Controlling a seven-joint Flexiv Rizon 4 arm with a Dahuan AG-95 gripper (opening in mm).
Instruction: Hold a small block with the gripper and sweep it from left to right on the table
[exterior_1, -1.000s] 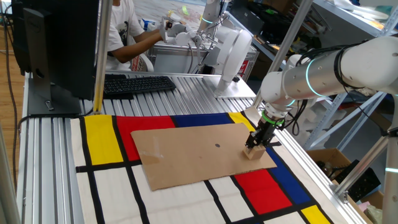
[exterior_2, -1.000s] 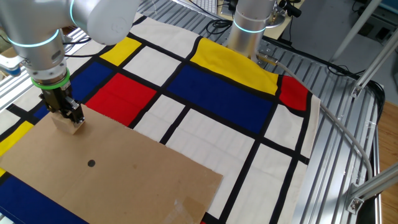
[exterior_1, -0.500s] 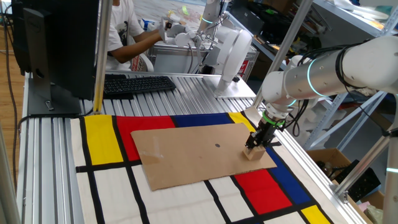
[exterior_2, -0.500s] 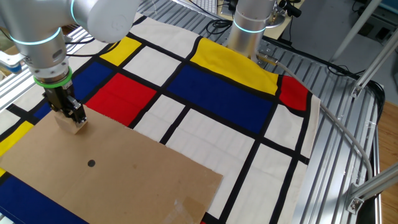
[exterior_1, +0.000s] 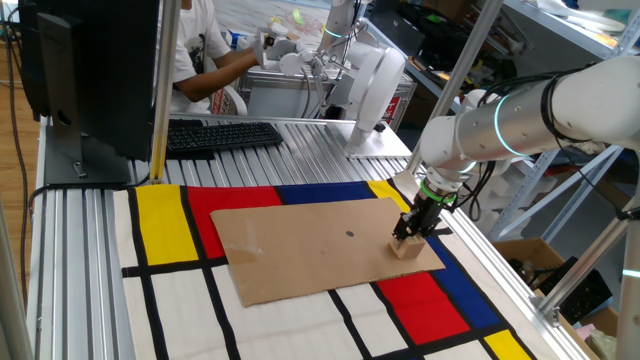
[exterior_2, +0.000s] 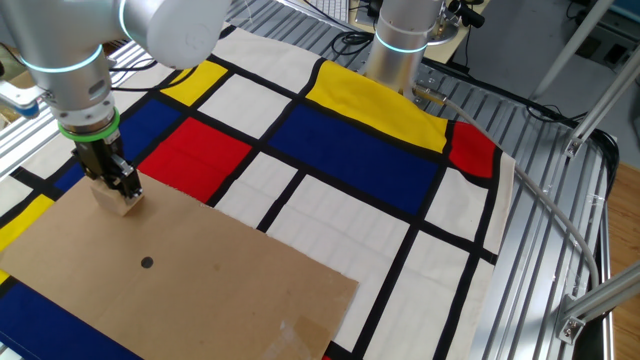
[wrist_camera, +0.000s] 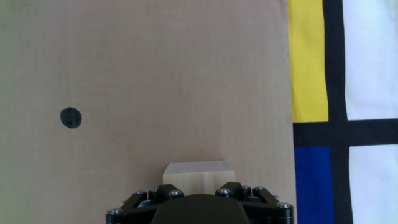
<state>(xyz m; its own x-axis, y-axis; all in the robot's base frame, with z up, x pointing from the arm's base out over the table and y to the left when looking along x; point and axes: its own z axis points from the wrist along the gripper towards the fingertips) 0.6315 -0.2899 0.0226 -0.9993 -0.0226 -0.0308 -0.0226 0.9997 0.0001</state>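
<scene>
From where I stand, the claw (exterior_1: 409, 237) points straight down and pinches the little wooden block (exterior_1: 406, 246) between its two black fingers, the block's underside resting on the cardboard sheet (exterior_1: 310, 250) near that sheet's right-hand edge. The sheet lies on the colored mat (exterior_1: 165, 225), which covers the ribbed metal table (exterior_1: 70, 250).

To do this step well, I reckon the arm should keep the block flat against the cardboard with light, even downward pressure — enough that it rubs along, not so much that it drags the loose sheet over the mat. The fingers should stay vertical so the cube doesn't tip onto an edge. With the sheet's edge so close beside the block, there seems little room left to travel that way; running off the lip could catch a corner.

The block is a plain pale cube with crisp edges and smooth sawn faces — hard, light, easy to clamp squarely. The cardboard is matte brown, flat and thin, with one black dot (wrist_camera: 70, 117) marked on it. The mat looks like soft printed cloth in red, yellow, blue and white panels with black borders, and the table beneath is bright grooved aluminium
</scene>
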